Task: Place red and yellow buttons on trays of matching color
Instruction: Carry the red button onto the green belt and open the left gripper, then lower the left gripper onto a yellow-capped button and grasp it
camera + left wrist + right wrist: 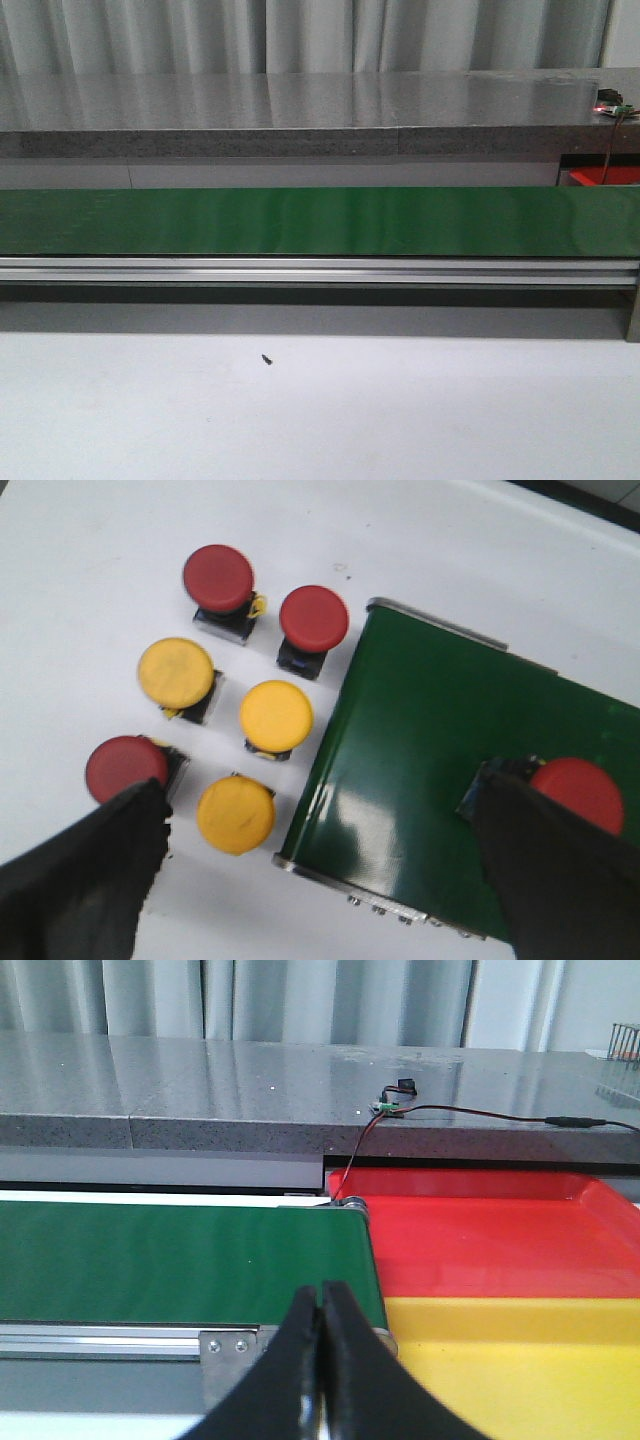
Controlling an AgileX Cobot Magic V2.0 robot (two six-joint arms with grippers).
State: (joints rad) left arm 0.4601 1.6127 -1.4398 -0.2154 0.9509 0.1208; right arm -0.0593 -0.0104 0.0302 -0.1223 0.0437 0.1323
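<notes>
Spread wide, left gripper (320, 880) over one end of the glossy green conveyor belt (440, 770), with one red mushroom-cap button (578, 792) on the belt beside a dark finger (560, 880), plus three red (218, 577) (313, 618) (125, 768) and three yellow round-capped buttons (176, 672) (277, 715) (236, 815) grouped on the white tabletop (80, 570). Pressed together on nothing, right gripper (320, 1305) before the belt's other end, beside one red plastic tray (480, 1235) and one yellow plastic tray (520, 1360), touching side by side. Beyond, a grey speckled stone counter (300, 110), a thin trailing cable (470, 1115) and pale curtains (300, 30).

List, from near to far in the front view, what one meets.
white table → small dark speck → aluminium rail → green conveyor belt → grey stone counter → curtain.
</notes>
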